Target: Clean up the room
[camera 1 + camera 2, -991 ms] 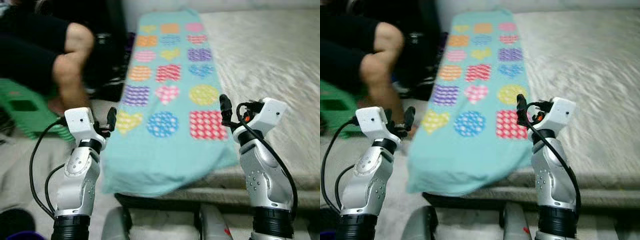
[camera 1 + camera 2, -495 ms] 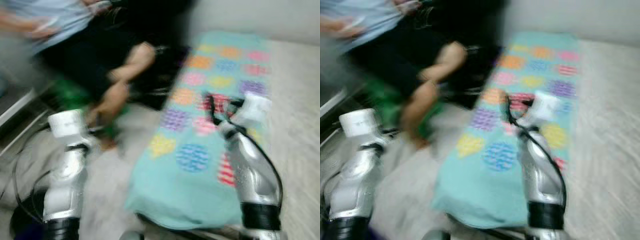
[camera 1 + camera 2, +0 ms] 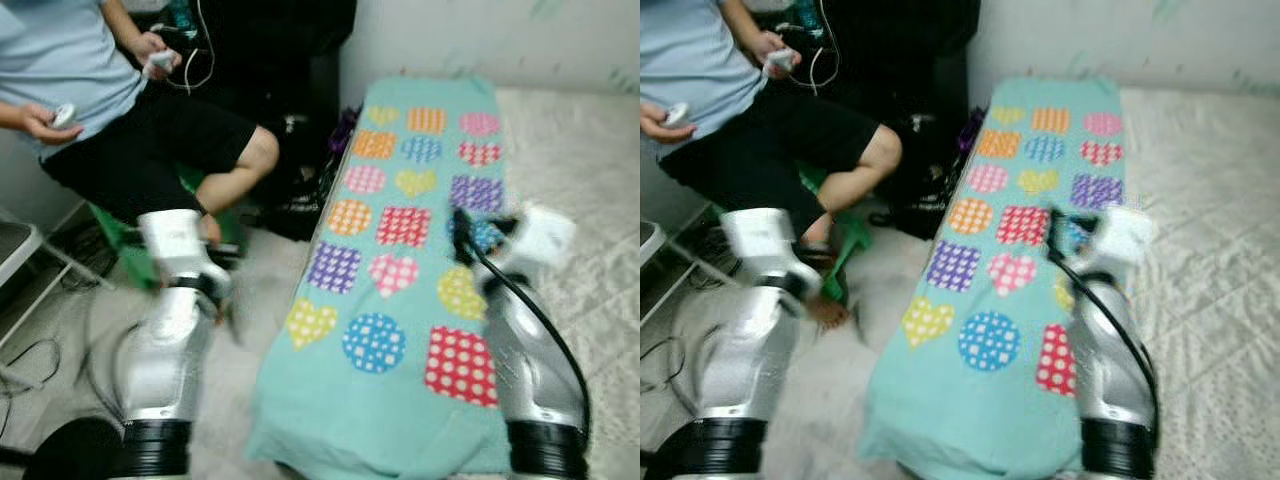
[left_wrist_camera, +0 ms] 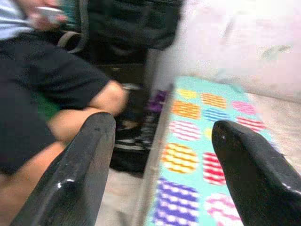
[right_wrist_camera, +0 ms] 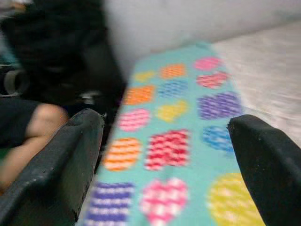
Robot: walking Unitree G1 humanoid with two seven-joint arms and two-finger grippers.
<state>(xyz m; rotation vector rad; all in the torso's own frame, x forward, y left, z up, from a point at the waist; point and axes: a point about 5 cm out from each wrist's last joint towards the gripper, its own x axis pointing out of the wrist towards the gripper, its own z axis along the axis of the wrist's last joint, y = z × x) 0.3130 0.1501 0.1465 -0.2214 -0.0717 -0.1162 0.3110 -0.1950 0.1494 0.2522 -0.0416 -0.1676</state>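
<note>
A teal blanket (image 3: 400,290) printed with coloured hearts, circles and squares lies lengthwise along the left edge of a pale mattress (image 3: 590,200). My right gripper (image 5: 164,122) is raised over the blanket's middle and is open, with nothing between its fingers. Its black fingers (image 3: 461,232) also appear in the left eye view. My left gripper (image 4: 162,127) is open and empty. It is held over the floor left of the blanket, and its arm (image 3: 170,330) is blurred.
A person (image 3: 120,110) sits on a green stool (image 3: 120,235) at the left, holding controllers. A black bag (image 3: 290,190) lies on the floor between the person and the mattress. Cables (image 3: 30,360) trail over the floor at the left. The wall (image 3: 480,40) runs behind the bed.
The whole view has swung left and up, with blur in between, so the person's torso and the wall now show. Both arms stay raised with grippers open.
</note>
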